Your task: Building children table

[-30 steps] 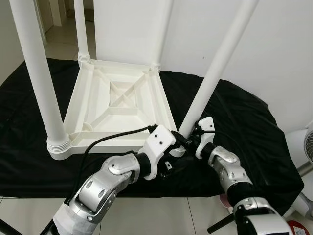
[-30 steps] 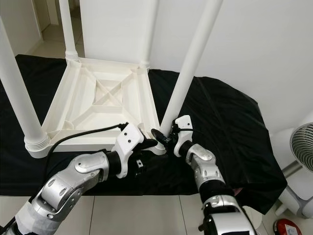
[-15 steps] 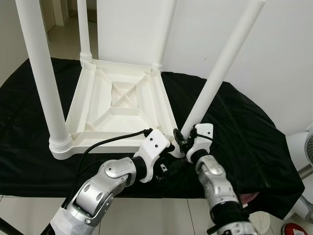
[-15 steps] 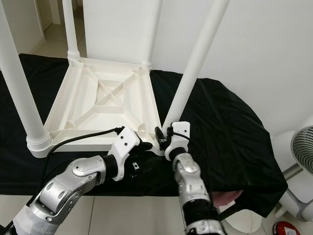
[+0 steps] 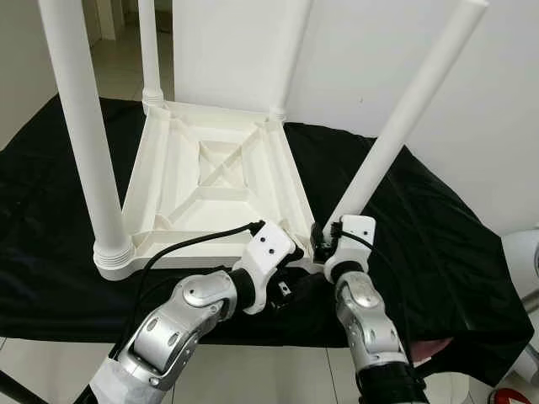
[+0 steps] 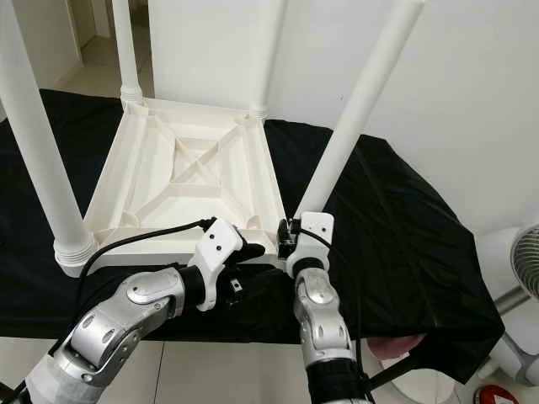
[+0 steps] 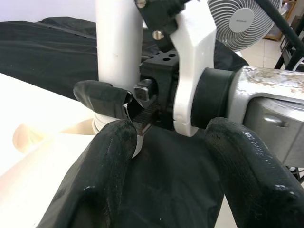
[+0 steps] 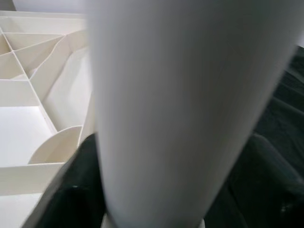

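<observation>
A white children's table (image 5: 210, 181) lies upside down on a black cloth (image 5: 438, 244). Three of its legs stand upright in their corners. The fourth leg (image 5: 404, 118) leans to the right, its base at the near right corner. My right gripper (image 5: 318, 244) is shut on that base, and its black fingers (image 8: 80, 190) sit on either side of the leg (image 8: 190, 95). My left gripper (image 7: 173, 137) is open just in front of the same corner, its fingers (image 7: 104, 161) apart with nothing between them. One right fingertip (image 7: 102, 95) wraps the leg (image 7: 118, 47).
The cloth's front edge drops to a tiled floor (image 5: 253, 370) just below my arms. A white fan (image 6: 522, 252) stands on the floor at the right. A white wall (image 5: 370, 50) runs close behind the table.
My right forearm has swung in from the right and now points straight ahead, still holding the leg's base. The leg leans a little more to the right. The left gripper has barely moved.
</observation>
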